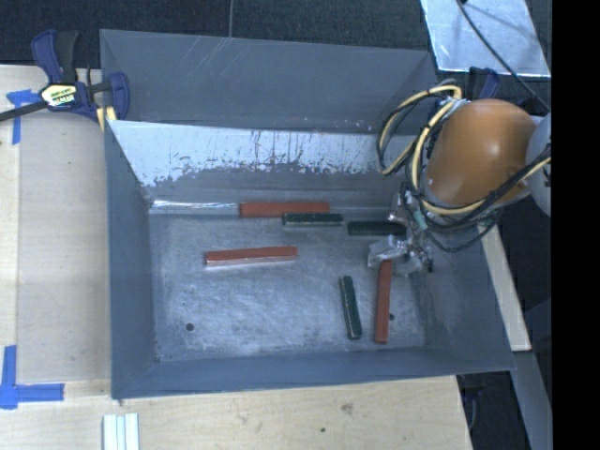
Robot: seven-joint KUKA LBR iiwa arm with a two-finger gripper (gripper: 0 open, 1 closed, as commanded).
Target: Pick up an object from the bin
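My gripper (pixel 398 253) is low in the right part of the bin, under the orange wrist cover. It hangs right over the upper end of a red-brown stick (pixel 383 306) that lies nearly upright along the right side of the floor. Just left of that stick lies a dark green stick (pixel 351 307), roughly parallel to it. A short black stick (pixel 373 226) lies crosswise just above and left of the gripper.
Further left lie a red-brown stick (pixel 250 257) mid-floor, another red-brown stick (pixel 284 210) along the back wall, and a dark stick (pixel 313 219) beside it. The bin's right wall slopes up close to the gripper.
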